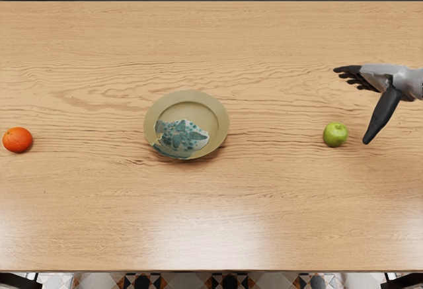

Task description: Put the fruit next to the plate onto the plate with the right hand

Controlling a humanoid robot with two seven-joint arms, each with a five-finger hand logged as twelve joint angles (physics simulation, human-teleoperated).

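The right robot hand (384,84) reaches in from the right edge and hangs above the wooden bench (211,223). It is released: the dark fingers (350,74) stretch out toward the left, the thumb points down, and it grasps nothing. A green apple (335,134) lies on the bench just left of the thumb tip, not touching it. The apple sits well to the right of a gold-rimmed plate (218,120) with a teal pattern, at the bench's middle. An orange (17,139) lies far left, near the edge.
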